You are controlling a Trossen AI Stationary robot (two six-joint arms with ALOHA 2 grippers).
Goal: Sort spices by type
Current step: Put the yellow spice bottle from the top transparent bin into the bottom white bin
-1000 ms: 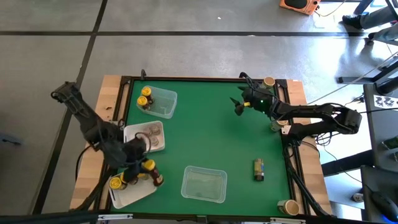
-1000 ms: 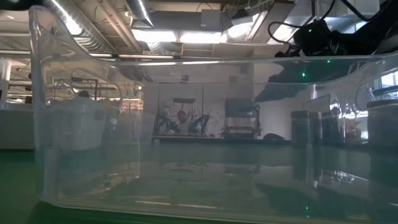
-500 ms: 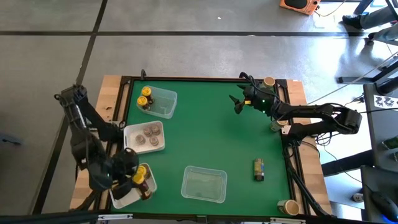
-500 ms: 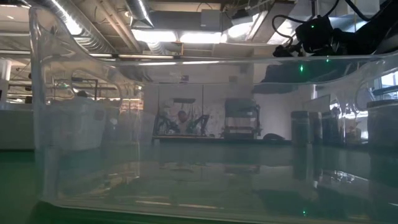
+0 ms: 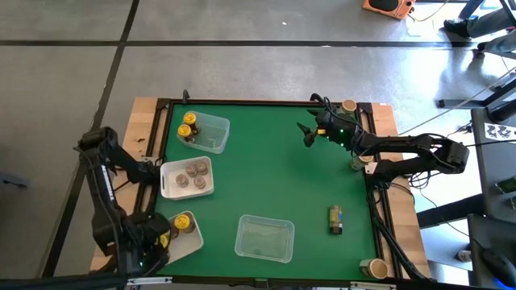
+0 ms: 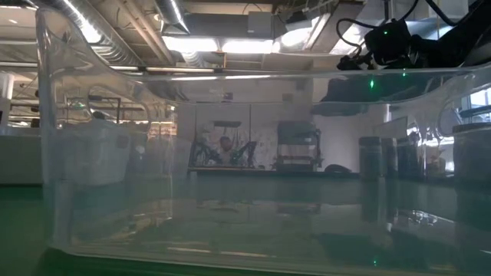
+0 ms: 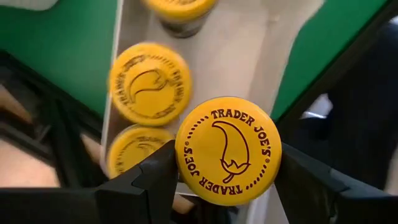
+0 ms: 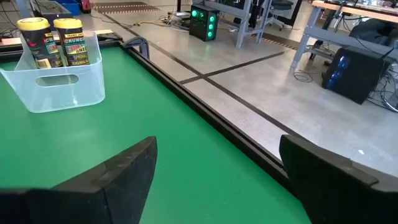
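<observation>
Left wrist view: the left gripper point(image 7: 227, 171) pinches a yellow-lidded jar point(image 7: 228, 150) above a white tray point(image 7: 249, 56) that holds three more yellow-lidded jars point(image 7: 149, 83). The right gripper point(image 5: 307, 134), fingers spread, hovers over the green table point(image 5: 274, 177) near its far edge, a clear bin point(image 8: 56, 84) with two jars point(image 8: 53, 40) beyond.

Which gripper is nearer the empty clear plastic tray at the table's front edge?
Left. The left gripper is over the white tray of jars; the right gripper hovers near the far edge.

Robotics lab, green bench point(image 5: 266, 177) on concrete floor point(image 5: 242, 64), exposed ceiling ducts point(image 6: 115, 38), computer tower point(image 8: 205, 22), desks point(image 8: 354, 9)
</observation>
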